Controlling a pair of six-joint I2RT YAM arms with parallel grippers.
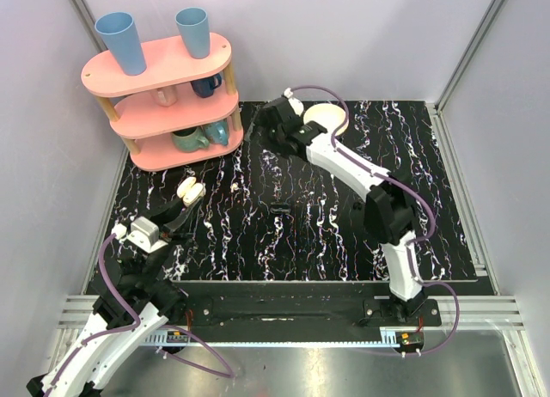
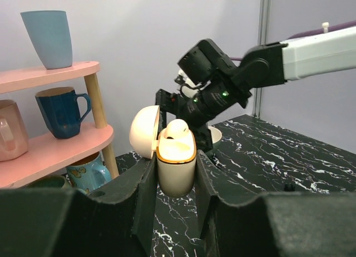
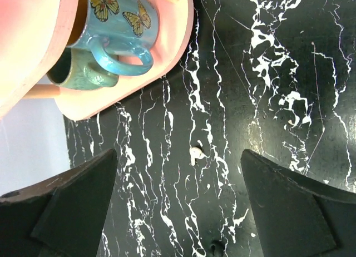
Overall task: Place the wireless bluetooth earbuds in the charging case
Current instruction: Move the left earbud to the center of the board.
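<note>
1. Currently the left gripper (image 2: 176, 158) is clamped tight on the charging case (image 2: 176, 179). The lid stands open and the seated earbud (image 2: 178, 129) is inside.
2. Right gripper (image 3: 179, 153) is spread wide and empty.
3. Loose earbud (image 3: 196, 153) lies on the table (image 3: 278, 45) between the right fingertips, slightly off-centre. Long axis too small to tell.
4. Judgement: the right arm is nearer, so descend and close.

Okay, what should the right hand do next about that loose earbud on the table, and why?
Probably lower the right hand onto the loose earbud. Its jaws stand wide open above it, not touching, while the left hand holds the open charging case with the other earbud seated.
</note>
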